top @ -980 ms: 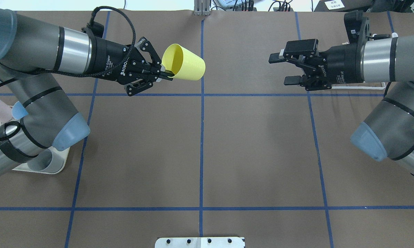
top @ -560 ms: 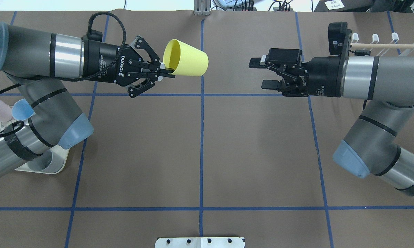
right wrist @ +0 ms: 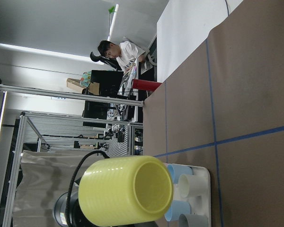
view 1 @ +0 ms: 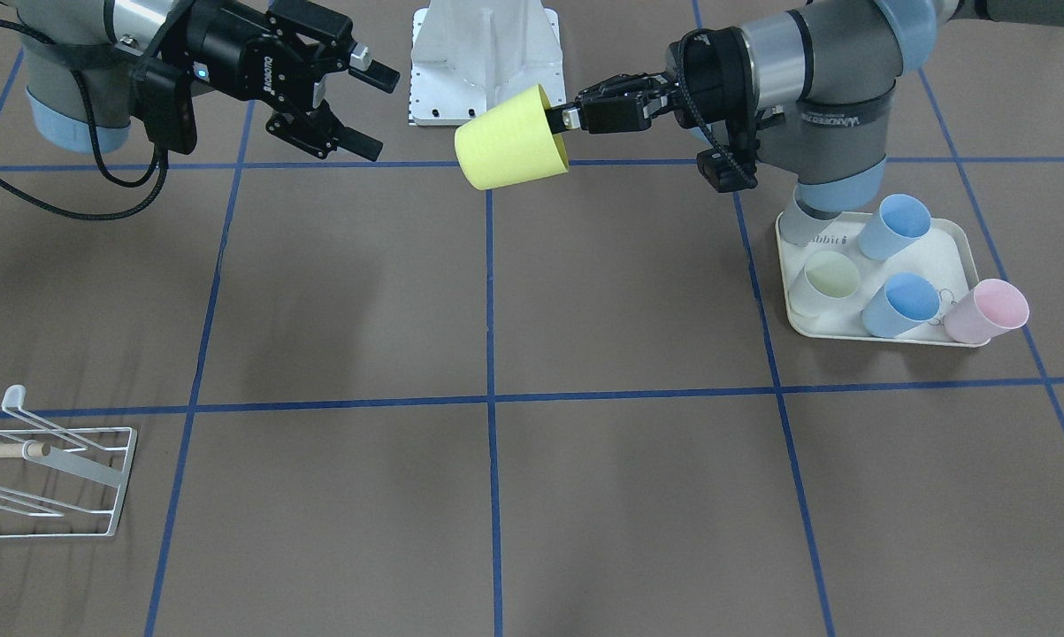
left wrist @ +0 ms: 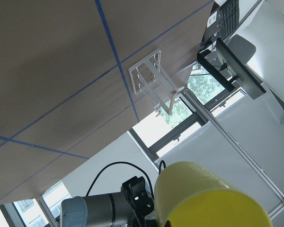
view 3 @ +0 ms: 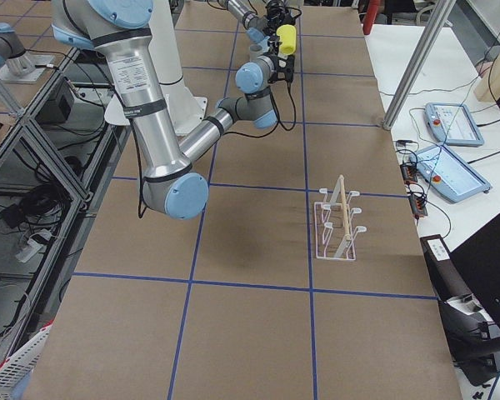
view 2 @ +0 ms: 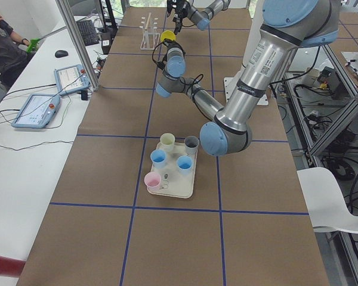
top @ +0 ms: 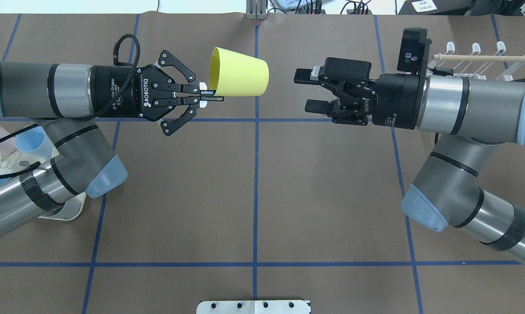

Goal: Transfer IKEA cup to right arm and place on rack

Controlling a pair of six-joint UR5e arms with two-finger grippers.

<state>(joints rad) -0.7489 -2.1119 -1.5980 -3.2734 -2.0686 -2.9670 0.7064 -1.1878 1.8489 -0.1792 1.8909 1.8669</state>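
The yellow IKEA cup [top: 240,77] hangs on its side above the table, its base pointing right. My left gripper [top: 213,95] is shut on the cup's rim, also seen from the front, where the left gripper [view 1: 560,118] pinches the cup [view 1: 509,149]. My right gripper [top: 308,90] is open, facing the cup's base a short gap away; in the front view the right gripper [view 1: 374,108] sits left of the cup. The cup [right wrist: 128,190] is large in the right wrist view. The white wire rack [top: 480,59] with its wooden dowel stands far right behind the right arm; the rack [view 1: 49,473] is clear in the front view.
A cream tray [view 1: 962,243] under the left arm holds several cups, blue, pink, pale yellow and grey. A white base plate [view 1: 483,57] sits at the robot's side. A person [right wrist: 120,52] sits beyond the table's end. Blue tape lines grid the brown tabletop.
The left gripper straightened and carried the cup slightly right. The right arm advanced left toward the cup, uncovering the rack behind it. Both grippers kept their states.
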